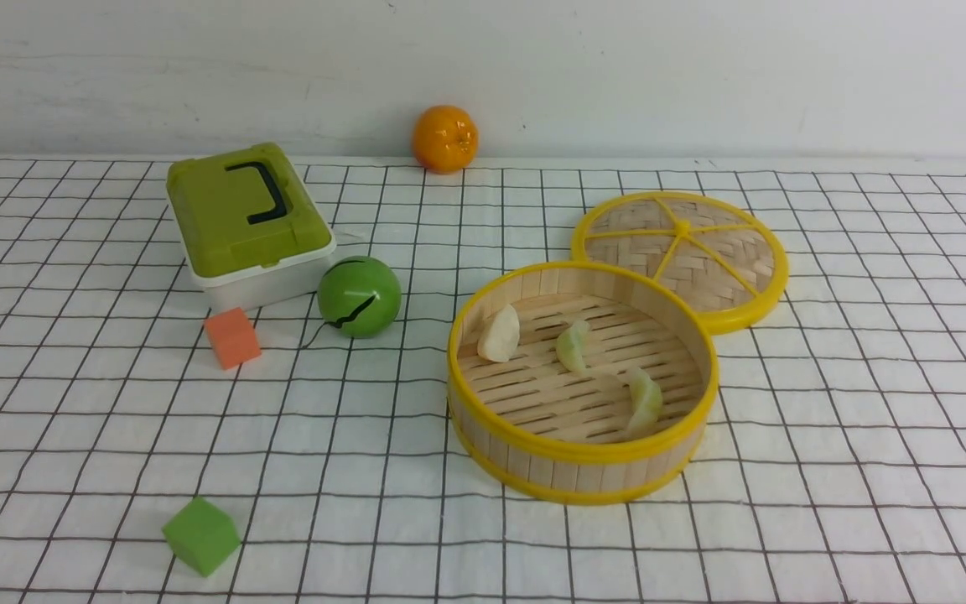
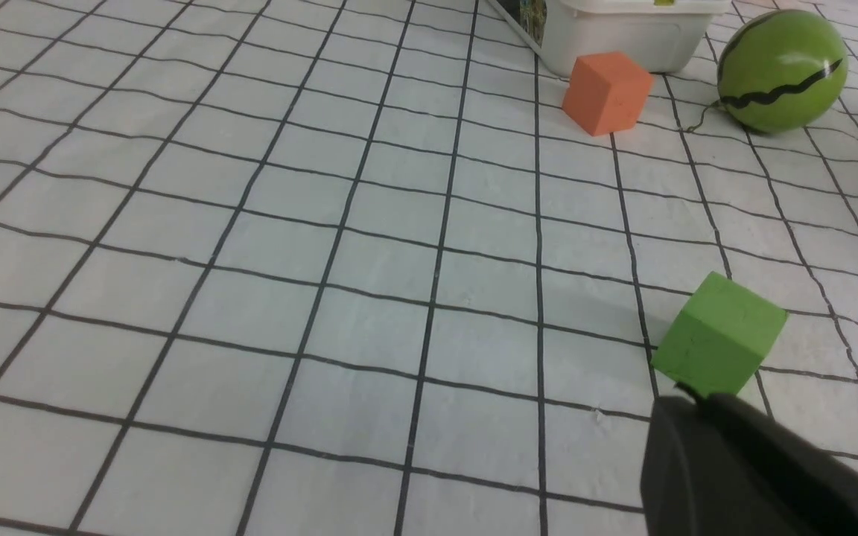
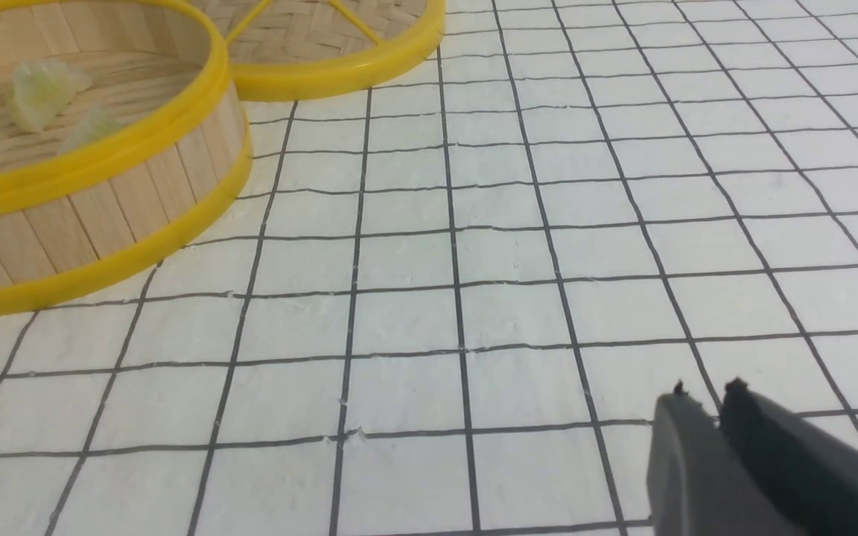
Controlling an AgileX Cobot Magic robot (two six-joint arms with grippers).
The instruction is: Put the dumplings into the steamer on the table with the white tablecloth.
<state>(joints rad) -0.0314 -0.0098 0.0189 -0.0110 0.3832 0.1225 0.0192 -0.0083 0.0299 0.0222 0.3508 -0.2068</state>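
The round bamboo steamer [image 1: 577,457] with yellow rims stands on the white tablecloth [image 1: 869,436] right of centre. Three dumplings lie on its slatted floor: a cream one [image 1: 499,334] at the left, a pale green one [image 1: 573,346] in the middle, another [image 1: 644,398] at the right. In the right wrist view the steamer [image 3: 101,216] and two greenish dumplings [image 3: 42,93] show far from my right gripper [image 3: 704,387], whose tips stand a narrow gap apart, empty, over bare cloth. My left gripper [image 2: 686,394] is shut and empty, its tip just short of the green cube [image 2: 719,342]. Neither arm shows in the front view.
The flat woven lid [image 1: 684,252] lies behind the steamer, touching it. A green-and-white box [image 1: 248,222], a green striped ball [image 1: 359,296] and an orange cube [image 1: 232,337] sit at the left. An orange [image 1: 444,138] rests by the back wall. The green cube [image 1: 200,535] lies near the front.
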